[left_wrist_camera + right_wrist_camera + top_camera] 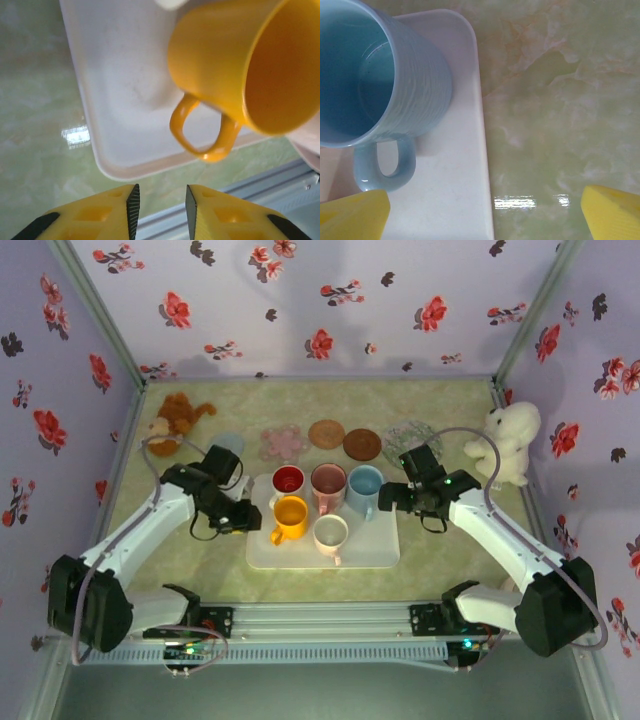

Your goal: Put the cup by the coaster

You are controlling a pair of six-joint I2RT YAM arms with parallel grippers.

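Your left gripper [250, 520], narrowly parted and empty, sits just left of the upright yellow handled cup [290, 515] on the white rectangular tray [372, 546]. Its handle points lower left, and its rim is cropped in the wrist view. Your right gripper [386, 498] gapes beside the pale blue mug [364, 488].

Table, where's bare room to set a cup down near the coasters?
Bare table runs behind the coasters up to the wall, and in front of the tray down to the rail. Crowded: the tray, packed with five cups, and the narrow strip between coasters and tray.
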